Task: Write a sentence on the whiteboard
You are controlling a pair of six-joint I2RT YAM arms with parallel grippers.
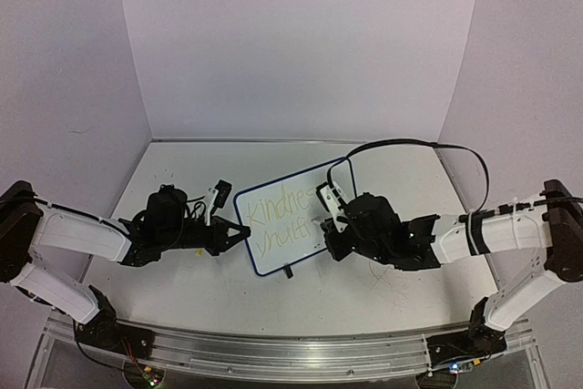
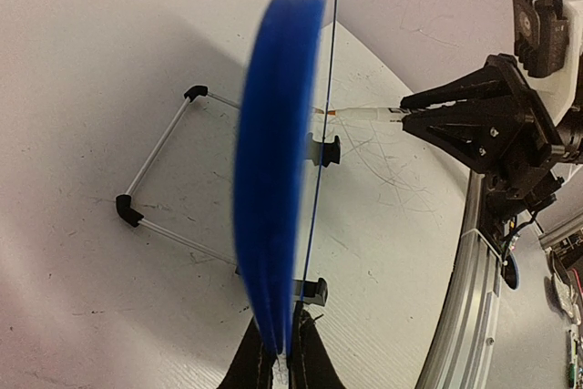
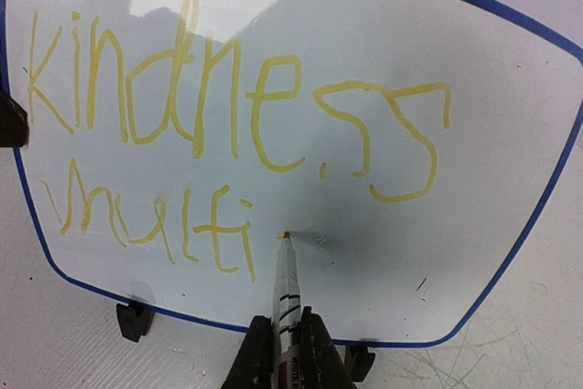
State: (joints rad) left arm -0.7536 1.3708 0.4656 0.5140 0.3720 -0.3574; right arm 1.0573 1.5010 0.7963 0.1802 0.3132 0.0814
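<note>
The whiteboard point(image 1: 278, 260) stands tilted at mid-table, with the yellow-green sentence point(image 1: 278, 216) on its face. In the right wrist view the sentence point(image 3: 235, 107) reads "kindness" with "multi" below it. My left gripper point(image 1: 244, 232) is shut on the board's left edge. From the left wrist the board's blue frame point(image 2: 278, 161) shows edge-on, rising from the left gripper point(image 2: 284, 357). My right gripper point(image 3: 287, 339) is shut on a white marker point(image 3: 285, 284), whose tip touches the board just right of the "i". The marker point(image 2: 364, 114) and right gripper point(image 2: 410, 111) also show from the left wrist.
The board's wire stand with black feet point(image 2: 155, 170) reaches out behind it on the scuffed tabletop point(image 2: 392, 225). An aluminium rail point(image 1: 282, 353) runs along the near edge. A black cable point(image 1: 428, 145) arcs above the right arm. White walls close in the table.
</note>
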